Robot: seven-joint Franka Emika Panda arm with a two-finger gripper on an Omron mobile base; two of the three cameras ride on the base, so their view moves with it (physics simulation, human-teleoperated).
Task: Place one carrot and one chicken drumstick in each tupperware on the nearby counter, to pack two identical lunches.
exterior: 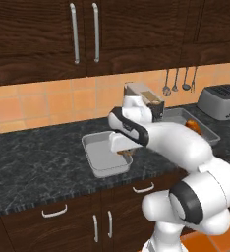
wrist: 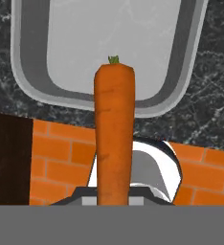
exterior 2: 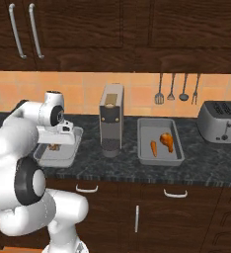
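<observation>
Carrot, long orange with green stub (wrist: 114,134), clamped in gripper (wrist: 115,198), long axis pointing 12 o'clock over empty grey rectangular tupperware (wrist: 32,57).

- Wall cabinets (exterior 2: 88,29): dark brown wood, long vertical silver handles.
- Backsplash (exterior 2: 83,91): orange square tiles.
- Utensil set (exterior 2: 176,89): hangs on the backsplash.
- Toaster (exterior 2: 221,121): silver, at the right end of the worktop.
- Coffee machine (exterior 2: 111,120): upright, against the backsplash.
- Base cabinets (exterior 2: 137,212): dark wood, curved silver handles.
- Floor (exterior: 210,241): orange tile.
</observation>
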